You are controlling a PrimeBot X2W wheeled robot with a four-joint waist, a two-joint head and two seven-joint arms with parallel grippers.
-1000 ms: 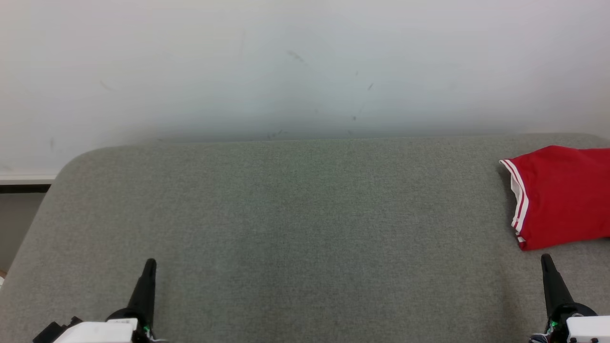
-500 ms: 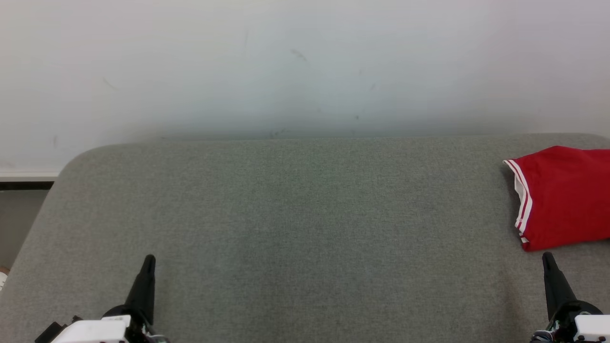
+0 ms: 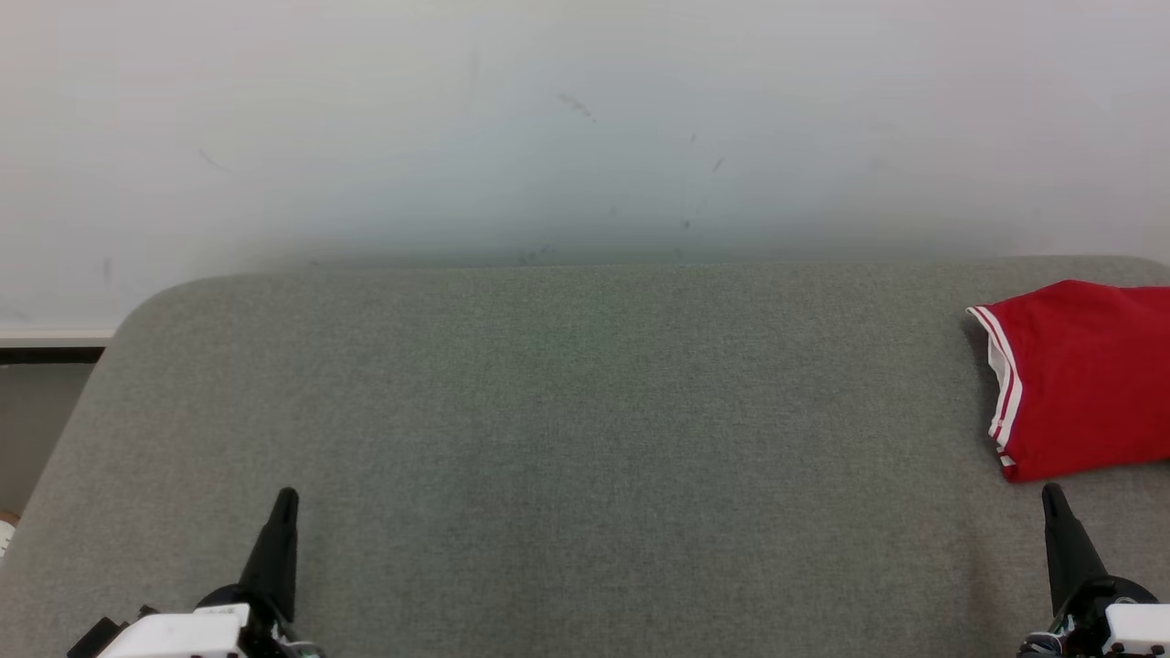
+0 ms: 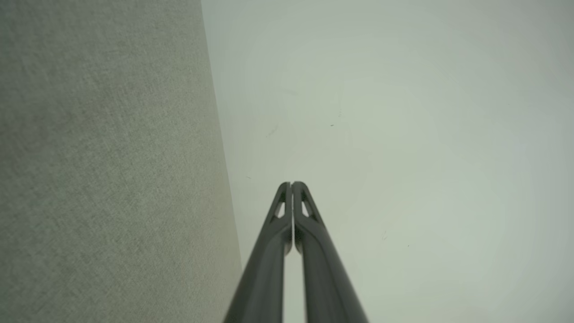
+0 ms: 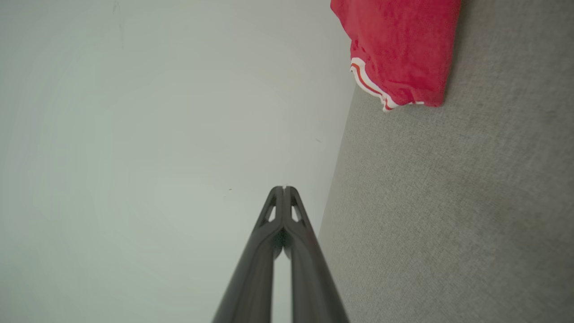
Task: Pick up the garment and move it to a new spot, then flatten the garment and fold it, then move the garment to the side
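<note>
Only my view drifts a touch, and with my left gripper [image 3: 285, 495] and right gripper [image 3: 1051, 491] both pinched together near me and the red garment [image 3: 1088, 375] apparently folded at the cushion's [image 3: 585, 411] right, I should stay clear of it.

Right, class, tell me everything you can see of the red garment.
The red garment is soft, knit-looking cloth with a white-and-red striped trim along one edge. It lies folded and fairly flat at the right end of the grey padded surface, partly cut off by the head view's edge. Only the surface touches it.
</note>
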